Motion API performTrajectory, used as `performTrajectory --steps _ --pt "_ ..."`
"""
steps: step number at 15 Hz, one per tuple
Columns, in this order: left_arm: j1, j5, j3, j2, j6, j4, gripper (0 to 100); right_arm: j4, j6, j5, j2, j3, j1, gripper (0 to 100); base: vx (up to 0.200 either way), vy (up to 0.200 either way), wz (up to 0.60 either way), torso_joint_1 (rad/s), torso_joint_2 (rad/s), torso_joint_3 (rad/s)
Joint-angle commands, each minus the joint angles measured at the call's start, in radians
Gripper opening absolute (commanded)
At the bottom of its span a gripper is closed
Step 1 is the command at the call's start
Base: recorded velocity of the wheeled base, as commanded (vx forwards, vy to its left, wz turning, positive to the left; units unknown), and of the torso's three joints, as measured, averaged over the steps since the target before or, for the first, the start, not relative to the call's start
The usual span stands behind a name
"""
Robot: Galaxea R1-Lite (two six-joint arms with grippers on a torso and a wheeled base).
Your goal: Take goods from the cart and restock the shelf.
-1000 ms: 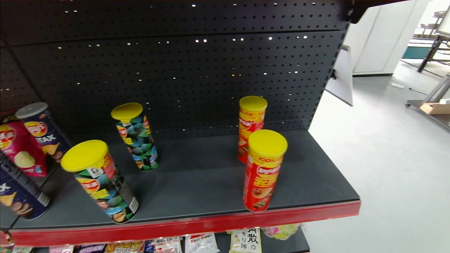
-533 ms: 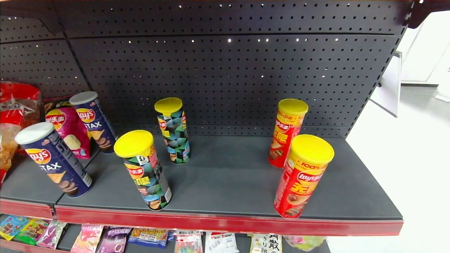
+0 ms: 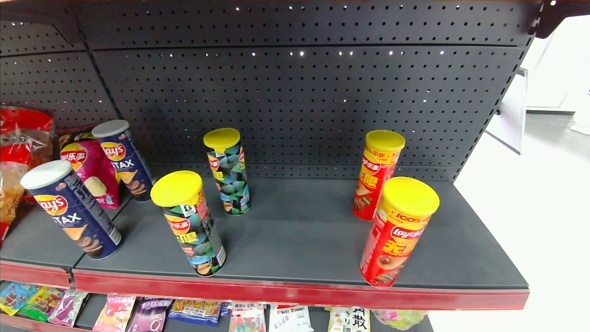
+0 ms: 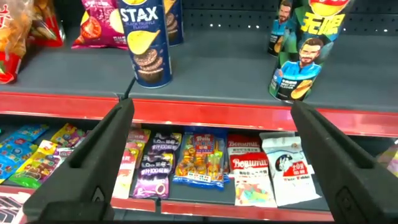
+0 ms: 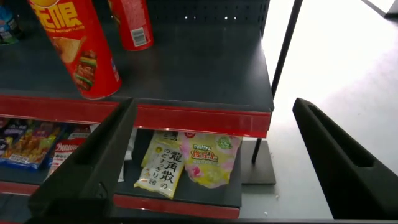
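A dark shelf [image 3: 299, 235] with a red front lip carries upright chip cans. Two red cans with yellow lids stand at the right, one at the front [image 3: 398, 230] and one behind it [image 3: 378, 173]. Two patterned yellow-lidded cans [image 3: 189, 221] [image 3: 228, 170] stand in the middle. Two blue cans [image 3: 69, 207] [image 3: 122, 159] stand at the left. My left gripper [image 4: 212, 107] is open and empty, level with the shelf lip, before a blue can [image 4: 149, 43] and a patterned can [image 4: 305, 56]. My right gripper [image 5: 216, 104] is open and empty, facing the shelf's right end near the front red can [image 5: 78, 46].
Snack bags [image 3: 90, 168] lean at the shelf's far left. The lower shelf holds flat snack packets [image 4: 199, 158] [image 5: 165, 165]. A perforated back panel [image 3: 299, 101] closes the rear. Bare shelf lies between the patterned and red cans. Open floor [image 3: 530, 207] lies to the right.
The head camera swung left in the first half second, shifting the whole picture right and bringing in the blue cans and bags. The cans themselves have not moved.
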Motion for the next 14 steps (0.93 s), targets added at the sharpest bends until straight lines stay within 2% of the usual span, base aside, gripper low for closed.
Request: performTrajectory --steps 1,2,3,4,5,6,7,8,9,11,14 --pt "0.0 0.001 0.0 0.0 0.0 0.0 100 0.0 -0.004 -0.002 0.001 -0.002 -0.001 100 0.0 0.0 0.0 0.0 0.0 0.0" --pt "0.0 0.0 0.0 0.0 0.0 0.0 100 0.0 -0.003 -0.013 0.001 -0.003 -0.001 100 0.0 0.0 0.0 0.0 0.0 0.0" --pt "0.0 0.0 0.0 0.0 0.0 0.0 100 -0.002 0.013 -0.016 0.032 -0.089 0.003 100 0.0 0.0 0.0 0.0 0.0 0.0" --pt "0.0 0.0 0.0 0.0 0.0 0.0 100 -0.003 0.103 -0.032 0.265 -0.308 0.057 100 0.0 0.0 0.0 0.0 0.0 0.0" --pt "0.0 0.0 0.0 0.0 0.0 0.0 100 -0.008 0.144 -0.065 0.351 -0.382 0.112 100 0.0 0.0 0.0 0.0 0.0 0.0" --pt "0.0 0.0 0.0 0.0 0.0 0.0 100 0.0 0.163 -0.205 0.558 -0.499 0.261 100 0.0 0.0 0.0 0.0 0.0 0.0" --pt "0.0 0.0 0.0 0.0 0.0 0.0 100 -0.003 0.166 -0.243 0.668 -0.482 0.315 100 0.0 0.0 0.0 0.0 0.0 0.0" --pt "0.0 0.0 0.0 0.0 0.0 0.0 100 -0.017 0.177 -0.243 0.754 -0.456 0.33 100 0.0 0.0 0.0 0.0 0.0 0.0" --pt "0.0 0.0 0.0 0.0 0.0 0.0 100 -0.1 0.198 -0.24 0.937 -0.443 0.333 100 0.0 0.0 0.0 0.0 0.0 0.0" --pt "0.0 0.0 0.0 0.0 0.0 0.0 100 -0.252 0.192 -0.228 1.153 -0.451 0.355 100 0.0 0.0 0.0 0.0 0.0 0.0" --pt "0.0 0.0 0.0 0.0 0.0 0.0 100 -0.348 0.166 -0.223 1.355 -0.459 0.345 100 0.0 0.0 0.0 0.0 0.0 0.0"
